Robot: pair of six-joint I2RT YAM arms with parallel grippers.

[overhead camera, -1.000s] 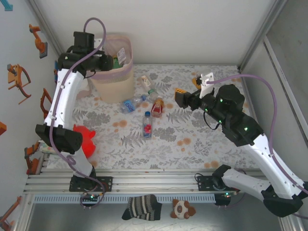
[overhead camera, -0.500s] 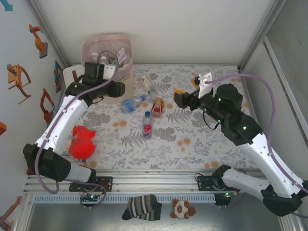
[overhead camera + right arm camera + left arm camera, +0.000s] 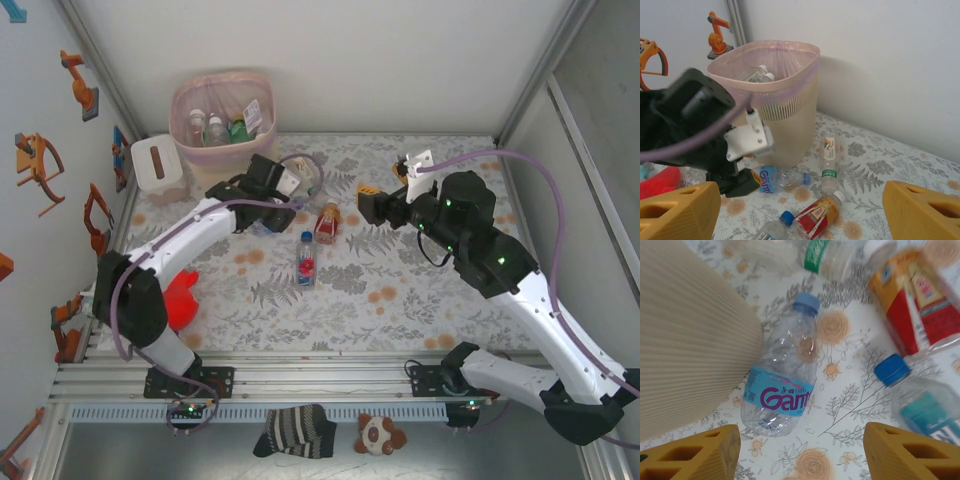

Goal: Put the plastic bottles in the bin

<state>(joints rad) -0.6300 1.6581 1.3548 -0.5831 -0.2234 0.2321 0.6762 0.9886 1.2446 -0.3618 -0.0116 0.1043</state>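
Observation:
The bin (image 3: 190, 100) stands at the back left with a pink bag over its rim (image 3: 790, 55) and a few plastic bottles (image 3: 215, 128) inside. My left gripper (image 3: 270, 208) hangs open above a clear bottle with a blue label (image 3: 782, 385), which lies on the table against the bin's ribbed wall (image 3: 685, 340); nothing is between its fingers (image 3: 695, 455). A red-and-yellow labelled bottle (image 3: 327, 222), a blue-capped bottle (image 3: 306, 258) and a green-labelled bottle (image 3: 828, 162) lie close by. My right gripper (image 3: 365, 205) is open and empty, hovering to the right of the group.
A white tissue box (image 3: 158, 165) stands left of the bin. A red plush toy (image 3: 178, 298) lies at the near left beside the left arm. The enclosure's walls close in the back and both sides. The floral cloth (image 3: 400, 290) covers the table.
My left arm has swung from over the bin down toward the blue-labelled bottle, and its jaws have opened. The right arm has barely moved.

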